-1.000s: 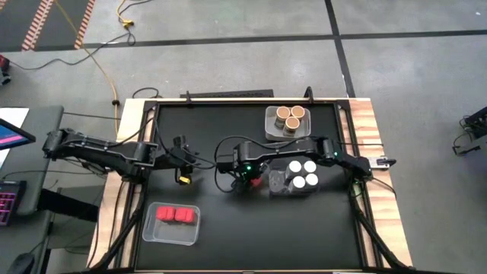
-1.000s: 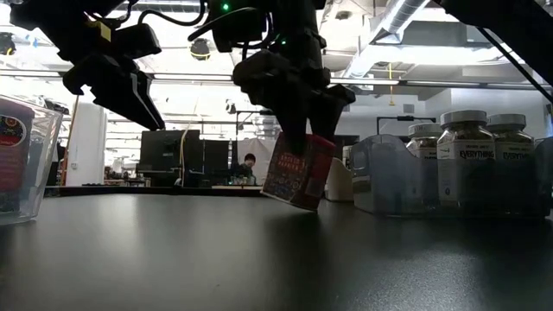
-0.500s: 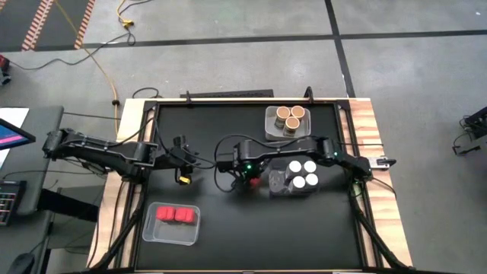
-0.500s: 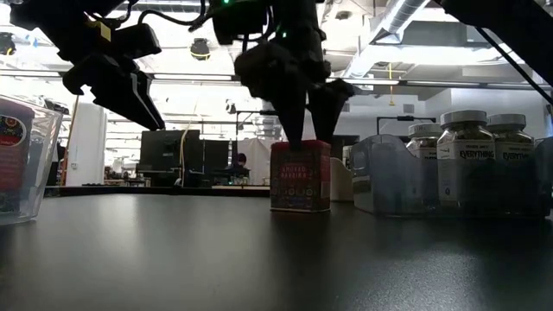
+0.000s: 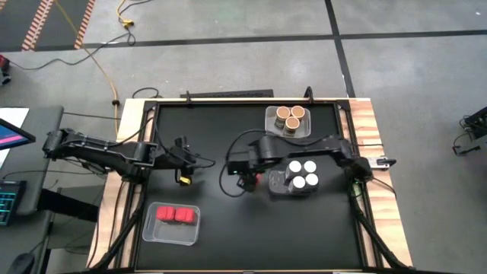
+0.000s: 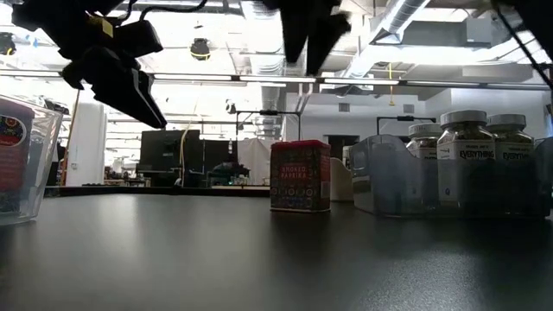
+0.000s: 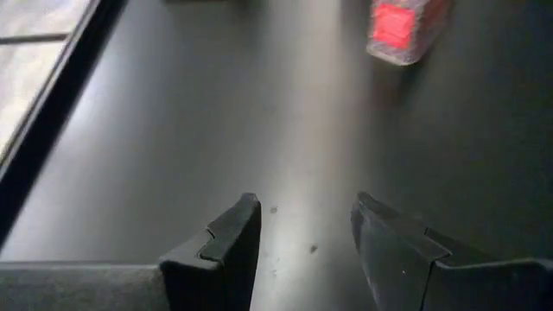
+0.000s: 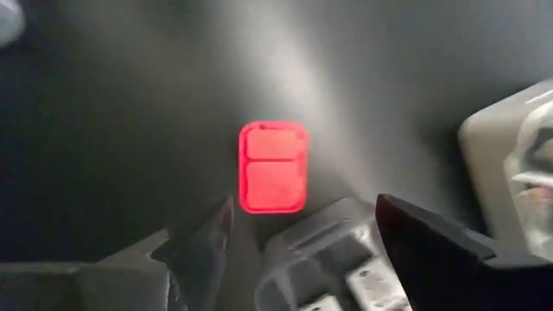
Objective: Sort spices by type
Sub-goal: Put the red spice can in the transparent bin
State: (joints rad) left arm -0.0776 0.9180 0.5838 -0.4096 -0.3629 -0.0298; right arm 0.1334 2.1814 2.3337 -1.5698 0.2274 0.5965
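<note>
With the red box [image 6: 300, 175] standing upright and alone on the black table [image 5: 221, 221], just beside the clear tray [image 5: 278, 185] of white-lidded jars [image 5: 303, 173], the right gripper [image 8: 298, 226] hangs above it with its jaws spread and holding nothing. The left gripper [image 7: 301, 226] waits near the table's left edge; its fingers show a gap in the wrist view, so treat it as part open and empty.

Risks from this position, as judged from where I stand:
- The box sits close to the jar tray. A descent slightly off centre could put a finger on the tray wall and shove the tray, or tip the box.
- The box is tall for its footprint. A glancing touch on one side may topple it.
- The box must travel to the tray [image 5: 150, 228] at the front left corner. A loose grip could drop it on the way.

Count:
- Red boxes: three in all, one loose, two [image 5: 174, 215] in the front left tray.
- White-lidded jars: four, in the clear tray.
- Cork-topped jars [image 5: 290, 116]: three, in the tray [image 5: 270, 129] at the back.
</note>
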